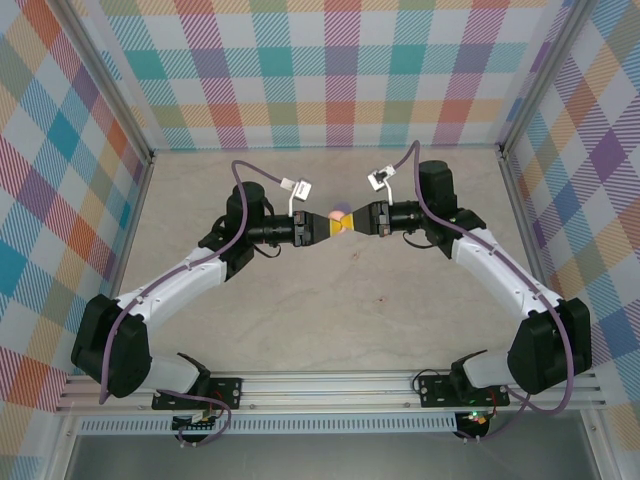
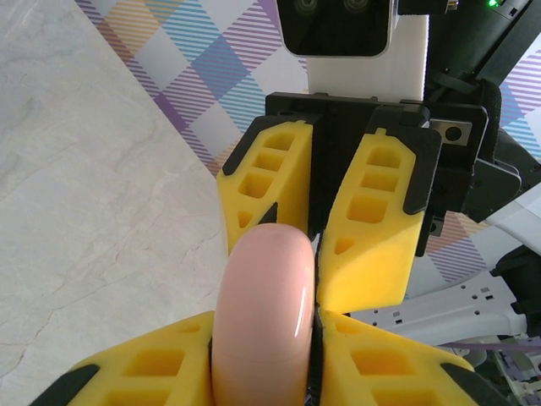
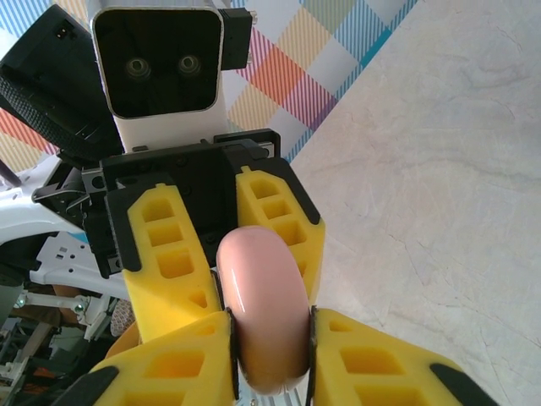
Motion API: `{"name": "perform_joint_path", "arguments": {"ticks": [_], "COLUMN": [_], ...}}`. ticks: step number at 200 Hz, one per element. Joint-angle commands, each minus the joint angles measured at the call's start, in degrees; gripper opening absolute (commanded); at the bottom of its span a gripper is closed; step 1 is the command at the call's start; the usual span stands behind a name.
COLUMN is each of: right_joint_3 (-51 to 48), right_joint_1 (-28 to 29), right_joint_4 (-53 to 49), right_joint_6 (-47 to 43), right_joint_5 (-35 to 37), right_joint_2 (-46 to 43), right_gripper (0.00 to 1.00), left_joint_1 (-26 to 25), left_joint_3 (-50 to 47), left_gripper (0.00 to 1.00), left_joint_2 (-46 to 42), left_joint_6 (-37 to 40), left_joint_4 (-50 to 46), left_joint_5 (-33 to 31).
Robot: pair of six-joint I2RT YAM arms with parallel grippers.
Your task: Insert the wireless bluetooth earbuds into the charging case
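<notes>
- The charging case (image 2: 264, 296) hangs above the worktop (image 1: 330, 330), just toward 12 o'clock of its centre, pinched from both ends.
- The left gripper (image 2: 264, 351) reaches in from 9 o'clock and the right gripper (image 3: 270, 342) from 3 o'clock. Both pairs of jaws are narrow and clamped on the case.
- The case is a smooth, glossy pink pebble with rounded edges, and it looks like hard plastic.
- It is probably light and stiff, and slippery under pressure because the curved faces give little purchase.
- The flatter broad sides look like the best place to hold it, which is where the fingers (image 2: 372, 254) press now.
- These fingers are matte yellow wedges with open rectangular pockets.
- The worktop is pale and faintly veined like stone.
</notes>
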Motion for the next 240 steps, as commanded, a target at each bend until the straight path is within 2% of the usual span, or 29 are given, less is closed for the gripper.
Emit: {"name": "perform_joint_path", "arguments": {"ticks": [1,35,59,85,105,124,145,160,191,240], "right_joint_3": [2.5,3.5,3.9,4.3,5.3,5.8,5.7,5.6,5.8,6.5], "right_joint_1": [0.9,0.9,0.9,0.9,0.9,1.0,1.0,1.2,2.4,3.8], "right_joint_4": [1.7,-3.4,-6.6,-9.5,-14.1,-17.8,-19.5,-20.2,-21.6,-23.1], "right_joint_6": [-0.4,-3.3,-5.3,-7.2,-9.8,-12.1,-13.4,-14.0,-15.8,-17.0], "right_joint_5": [0.3,3.9,5.7,7.3,10.2,12.6,12.5,12.0,12.0,14.4], "right_joint_2": [-1.1,-2.9,-4.3,-6.1,-7.3,-8.2,-8.9,-9.3,-9.8,-9.0], "right_gripper": [0.29,0.46,0.52,0.54,0.55,0.56,0.56,0.56,0.57,0.58], "left_joint_1": [-1.8,-1.8,-1.8,-1.8,-1.8,-2.0,-2.2,-2.3,-2.5,-3.6], "left_joint_3": [0.2,1.1,2.5,3.4,1.7,-2.0,-1.9,-1.6,-3.3,-4.2], "left_gripper": [0.23,0.21,0.19,0.18,0.21,0.25,0.22,0.21,0.2,0.2], "left_joint_2": [-0.7,-1.1,-1.1,-1.9,-3.1,-4.8,-5.6,-5.5,-5.9,-6.8], "left_joint_6": [0.9,4.2,7.6,13.1,17.2,24.8,32.5,36.1,40.3,44.6], "left_joint_4": [0.6,-2.8,-5.5,-7.3,-3.6,2.7,0.4,0.2,3.7,4.0], "left_joint_5": [1.7,-0.2,-1.2,-4.2,-7.6,-6.1,-6.2,-4.0,-2.6,-2.7]}}
